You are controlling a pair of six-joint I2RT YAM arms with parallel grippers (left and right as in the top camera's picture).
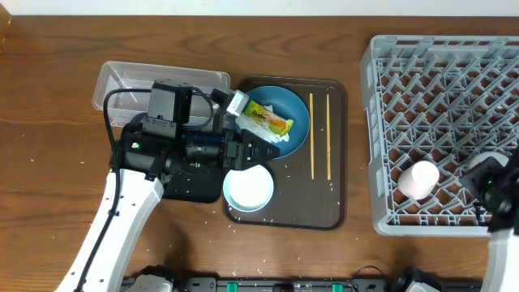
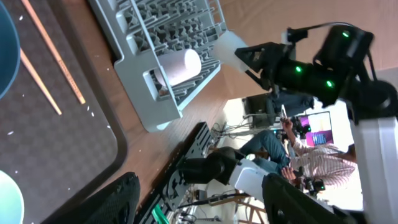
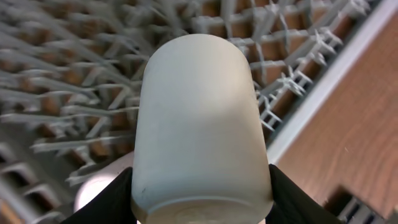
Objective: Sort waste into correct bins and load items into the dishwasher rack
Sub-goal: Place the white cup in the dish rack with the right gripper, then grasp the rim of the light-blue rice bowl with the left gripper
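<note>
Right gripper [image 3: 202, 196]: in the right wrist view the fingers [image 3: 109, 202] are clamped on the small white cup [image 3: 199, 118], one at each side of its lower end. The cup fills the centre of the frame, above the lattice of the dishwasher rack [image 1: 438, 73], near the rack's rim. In the overhead view this gripper is at the lower right corner of the rack. The small pink cup [image 1: 418, 179] stands upside down inside the rack, just left of the gripper.

Left gripper [image 1: 268, 152]: in the left wrist view the fingers [image 2: 118, 199] are spread apart with nothing between them. In the overhead view the gripper sits at frame centre, at the lower edge of the dark blue plate [image 1: 293, 105]. The yellow-green snack wrapper [image 1: 269, 120] lies on the plate just above the fingertips.
</note>
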